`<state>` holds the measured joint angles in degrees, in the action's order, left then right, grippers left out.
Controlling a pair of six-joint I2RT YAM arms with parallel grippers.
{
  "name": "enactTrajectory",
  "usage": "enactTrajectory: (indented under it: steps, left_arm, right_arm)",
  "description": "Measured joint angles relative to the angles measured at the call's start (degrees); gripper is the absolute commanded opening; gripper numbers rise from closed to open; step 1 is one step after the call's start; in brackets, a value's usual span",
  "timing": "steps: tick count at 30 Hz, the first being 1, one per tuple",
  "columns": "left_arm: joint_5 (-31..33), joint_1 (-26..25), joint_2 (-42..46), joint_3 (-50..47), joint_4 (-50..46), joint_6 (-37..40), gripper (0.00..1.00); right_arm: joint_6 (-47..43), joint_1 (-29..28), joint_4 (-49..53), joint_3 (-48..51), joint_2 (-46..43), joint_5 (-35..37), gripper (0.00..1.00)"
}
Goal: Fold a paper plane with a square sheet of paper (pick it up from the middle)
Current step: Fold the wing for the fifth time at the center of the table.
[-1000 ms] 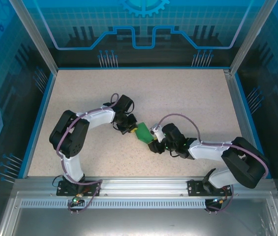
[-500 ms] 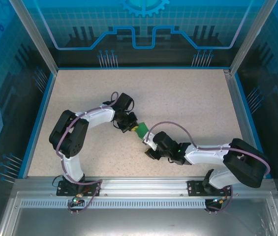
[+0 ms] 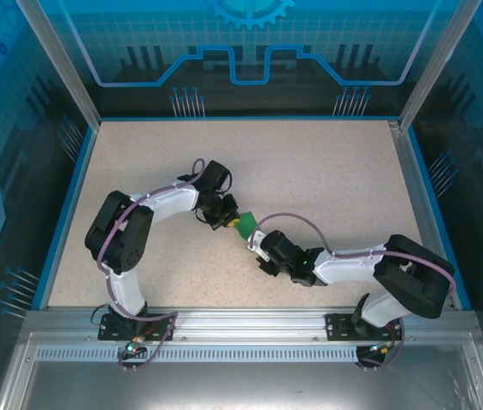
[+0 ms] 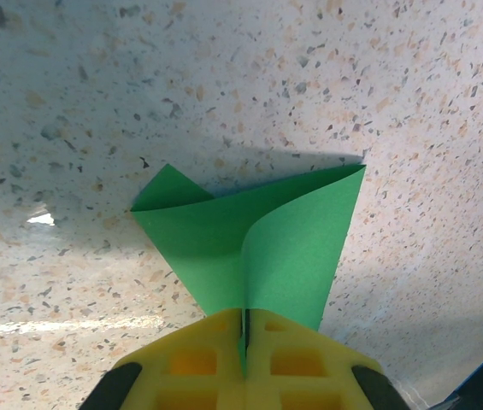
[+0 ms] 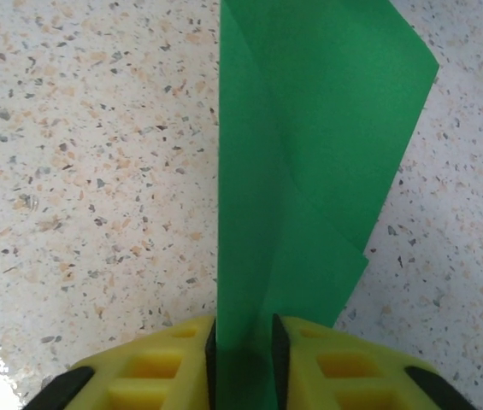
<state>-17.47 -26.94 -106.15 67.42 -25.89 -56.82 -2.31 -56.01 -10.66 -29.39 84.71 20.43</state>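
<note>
The counter [image 3: 326, 171] is a pale, speckled stone-look top with a low blue rim [image 3: 241, 118] running round it. Behind and to the sides stand blue panels printed with circuit-like lines, held by slanting aluminium posts [image 3: 57, 60]. A metal rail [image 3: 241, 320] crosses the near edge, where both arms are bolted down.

The two arms reach inward and meet near the middle of the counter, a little toward the near side. The green sheet of paper [image 3: 243, 226] sits between them, partly folded, and looks lifted just off the surface, going by the shadow under it in the left wrist view.

The left end effector [image 4: 245, 329] is clenched on it: the yellow fingers [image 4: 198, 359] press together with the paper's edge pinched in the seam, and a curled flap fans out beyond. The right end effector [image 5: 243, 337] has the paper running up through a narrow gap between its yellow fingers; I can't tell whether they actually pinch it.

Bare counter lies on all sides, widest toward the far rim, and the side rims and posts are well apart from both wrists.
</note>
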Motion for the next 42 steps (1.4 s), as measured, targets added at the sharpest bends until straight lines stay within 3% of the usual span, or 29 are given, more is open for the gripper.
enactTrajectory:
  steps: [5,8,13,17,23,29,42]
  left_arm:
    - [0.0,0.0,0.0,0.0,0.0,0.0,0.0]
    - [0.0,0.1,0.0,0.0,-0.2,0.1,0.04]
    - [0.3,0.5,0.8,-0.1,-1.1,0.7,0.33]
    - [2.6,1.4,4.9,-0.2,-2.6,1.4,0.48]
    - [6.2,1.8,11.8,-0.8,-4.3,1.5,0.5]
    - [7.0,1.8,13.1,-2.6,-4.2,1.3,0.5]
    - [5.7,0.7,12.6,-4.9,-2.8,0.5,0.48]
  right_arm:
    - [1.0,0.0,-0.5,0.0,0.0,0.2,0.04]
    - [2.2,0.2,-0.5,0.0,0.1,-0.3,0.0]
    - [4.9,2.0,-0.5,-0.1,0.1,-4.8,0.0]
    - [7.8,5.3,-1.2,-0.1,0.1,-11.5,0.0]
    - [13.1,10.8,-3.3,-0.1,0.3,-22.4,0.0]
    - [18.5,15.6,-6.7,0.5,1.9,-32.2,0.0]
    - [27.1,20.9,-9.0,0.5,7.7,-42.7,0.0]
